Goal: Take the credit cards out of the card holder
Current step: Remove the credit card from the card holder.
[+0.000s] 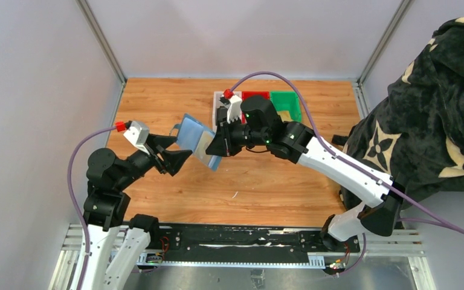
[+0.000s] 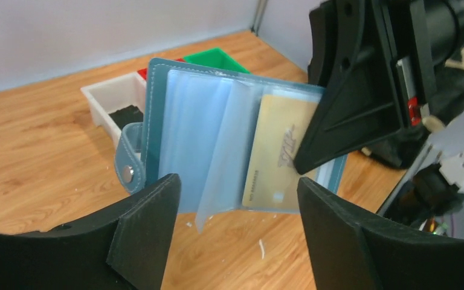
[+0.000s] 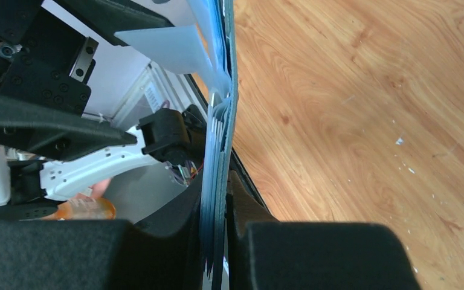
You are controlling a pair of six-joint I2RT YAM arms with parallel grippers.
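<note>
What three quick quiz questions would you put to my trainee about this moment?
1. True or false: the left gripper is shut tight.
2. Which gripper holds the card holder? A) left B) right C) neither
3. Fill in: the gold card sits ____ the holder (inside or outside).
Key: 1 false, its jaws stand wide open. 2 B, the right gripper clamps the holder's edge. 3 inside.
</note>
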